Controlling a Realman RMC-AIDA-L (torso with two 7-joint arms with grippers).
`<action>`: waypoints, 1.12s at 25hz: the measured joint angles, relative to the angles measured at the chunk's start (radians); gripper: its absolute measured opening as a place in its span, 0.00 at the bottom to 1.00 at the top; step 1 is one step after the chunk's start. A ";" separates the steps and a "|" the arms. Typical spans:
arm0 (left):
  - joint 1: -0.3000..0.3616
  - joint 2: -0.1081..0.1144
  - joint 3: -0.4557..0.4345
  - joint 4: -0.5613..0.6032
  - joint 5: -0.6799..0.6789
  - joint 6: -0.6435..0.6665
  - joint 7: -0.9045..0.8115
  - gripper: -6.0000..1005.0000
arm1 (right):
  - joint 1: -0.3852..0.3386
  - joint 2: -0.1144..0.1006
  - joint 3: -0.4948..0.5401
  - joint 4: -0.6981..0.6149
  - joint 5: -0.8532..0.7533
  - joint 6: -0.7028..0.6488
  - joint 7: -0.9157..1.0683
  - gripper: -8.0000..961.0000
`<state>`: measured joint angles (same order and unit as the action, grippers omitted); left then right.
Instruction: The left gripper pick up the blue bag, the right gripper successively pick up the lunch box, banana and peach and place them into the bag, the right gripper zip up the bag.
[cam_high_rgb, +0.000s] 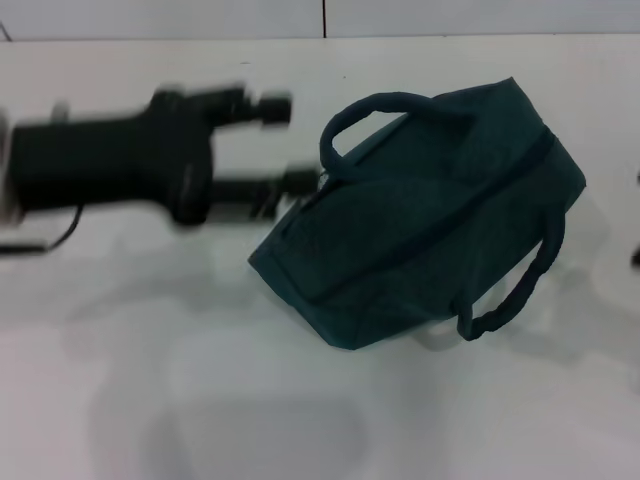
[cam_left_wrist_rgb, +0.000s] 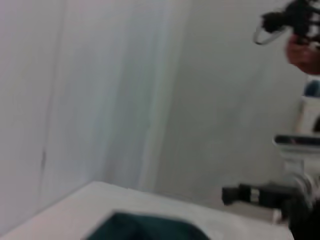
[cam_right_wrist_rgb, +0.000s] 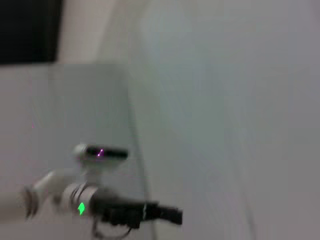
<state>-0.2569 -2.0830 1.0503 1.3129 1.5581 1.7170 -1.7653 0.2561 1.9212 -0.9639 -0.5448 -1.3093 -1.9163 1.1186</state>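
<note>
The blue bag (cam_high_rgb: 430, 215) lies tilted on the white table (cam_high_rgb: 150, 400), with one loop handle toward the back left and the other at the front right. A dark zip line runs along its top. My left gripper (cam_high_rgb: 285, 145) hovers just left of the bag near the back handle. It is open with nothing between its fingers, and its outline is smeared by motion. In the left wrist view only an edge of the bag (cam_left_wrist_rgb: 145, 230) shows. My right gripper (cam_high_rgb: 636, 250) is a dark sliver at the right edge. The lunch box, banana and peach are out of view.
White tabletop stretches in front of and to the left of the bag. A pale wall (cam_high_rgb: 320, 18) rises behind the table's far edge. In the right wrist view the other arm (cam_right_wrist_rgb: 125, 212) shows far off against the wall.
</note>
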 joint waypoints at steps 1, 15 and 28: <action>0.022 0.000 0.001 -0.001 0.000 0.020 0.042 0.79 | -0.017 0.000 0.000 -0.022 -0.031 -0.014 -0.022 0.92; 0.192 -0.001 -0.035 -0.417 0.117 0.038 0.636 0.82 | -0.088 0.045 -0.001 0.077 -0.212 0.093 -0.242 0.92; 0.176 -0.003 -0.100 -0.514 0.128 0.013 0.765 0.82 | -0.064 0.080 -0.008 0.117 -0.285 0.191 -0.302 0.91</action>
<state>-0.0805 -2.0858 0.9501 0.7993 1.6865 1.7300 -1.0007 0.1917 2.0008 -0.9719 -0.4280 -1.5946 -1.7250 0.8170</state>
